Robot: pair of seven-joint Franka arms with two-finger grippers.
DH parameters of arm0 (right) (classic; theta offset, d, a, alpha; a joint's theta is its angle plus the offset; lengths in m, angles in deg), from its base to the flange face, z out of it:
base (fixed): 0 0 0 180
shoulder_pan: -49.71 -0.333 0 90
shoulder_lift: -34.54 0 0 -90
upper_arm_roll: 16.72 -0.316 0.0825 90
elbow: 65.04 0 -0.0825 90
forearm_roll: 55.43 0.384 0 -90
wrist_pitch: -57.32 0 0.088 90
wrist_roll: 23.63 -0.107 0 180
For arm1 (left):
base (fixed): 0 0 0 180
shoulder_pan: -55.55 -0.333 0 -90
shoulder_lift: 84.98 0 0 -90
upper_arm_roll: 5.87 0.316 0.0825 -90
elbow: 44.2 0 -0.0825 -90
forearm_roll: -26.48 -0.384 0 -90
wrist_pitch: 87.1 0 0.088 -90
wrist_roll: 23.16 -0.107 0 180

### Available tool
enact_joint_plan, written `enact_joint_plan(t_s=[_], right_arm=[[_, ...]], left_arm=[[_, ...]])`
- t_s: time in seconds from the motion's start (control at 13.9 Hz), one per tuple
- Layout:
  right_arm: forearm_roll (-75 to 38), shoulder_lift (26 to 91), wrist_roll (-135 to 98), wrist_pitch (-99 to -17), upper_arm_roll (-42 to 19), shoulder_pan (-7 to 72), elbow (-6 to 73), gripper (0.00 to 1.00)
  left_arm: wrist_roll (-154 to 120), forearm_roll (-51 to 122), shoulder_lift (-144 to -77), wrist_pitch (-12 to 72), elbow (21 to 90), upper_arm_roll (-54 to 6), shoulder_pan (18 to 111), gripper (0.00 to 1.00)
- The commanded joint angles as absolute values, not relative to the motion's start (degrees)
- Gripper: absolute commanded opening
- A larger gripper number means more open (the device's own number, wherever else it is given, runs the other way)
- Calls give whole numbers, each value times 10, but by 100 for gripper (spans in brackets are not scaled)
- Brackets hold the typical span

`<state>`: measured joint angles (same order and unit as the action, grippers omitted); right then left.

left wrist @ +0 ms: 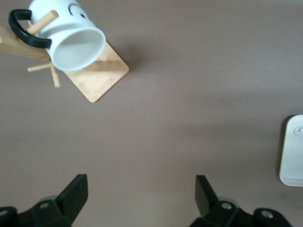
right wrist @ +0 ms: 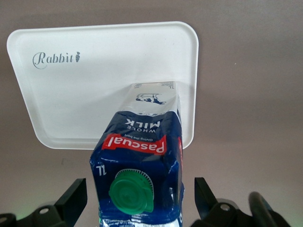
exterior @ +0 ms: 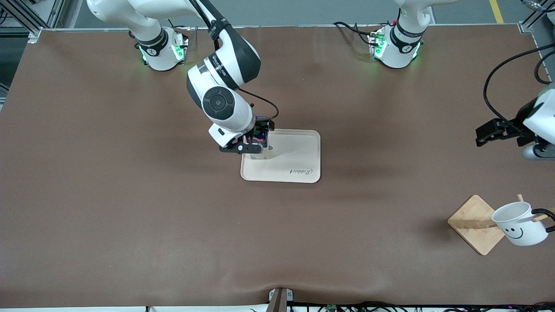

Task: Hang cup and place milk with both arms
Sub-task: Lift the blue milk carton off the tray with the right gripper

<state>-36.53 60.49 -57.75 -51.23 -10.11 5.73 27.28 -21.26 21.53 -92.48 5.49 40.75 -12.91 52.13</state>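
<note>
Milk stands upright on the tray, at the tray's edge toward the right arm's end of the table. Right gripper hangs over the milk, fingers wide apart on both sides and not touching it. Cup hangs by its black handle on a peg of the wooden rack, well apart from the tray, toward the left arm's end. Left gripper waits up in the air, fingers apart and holding nothing.

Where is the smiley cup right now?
In the front view, the cup hangs by its black handle on a peg of the wooden rack, at the left arm's end of the table, near the front camera.
</note>
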Motion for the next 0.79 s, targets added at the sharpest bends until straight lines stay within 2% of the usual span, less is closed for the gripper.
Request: enact_joint_plan(t_s=[0.0,0.14,0.5,0.57,0.65,0.72], right_arm=[[-371,593,-584,-527,-99,49,292,100],[-371,594,-584,-529,-99,47,293,100],[-371,594,-585,-574,-99,38,324,100],[-371,594,-586,-572,-99,38,324,81],[-371,594,-586,-569,-100,40,323,45],[-371,594,-584,-565,-100,41,323,19]], left_arm=[[-213,215,-867,56,469,-75,567,100],[-212,229,-855,55,478,-48,587,100],[-219,242,-864,54,461,-47,580,100],[-221,242,-864,51,460,-47,580,100],[-216,242,-861,48,460,-48,581,100],[-215,240,-860,45,458,-49,581,100]])
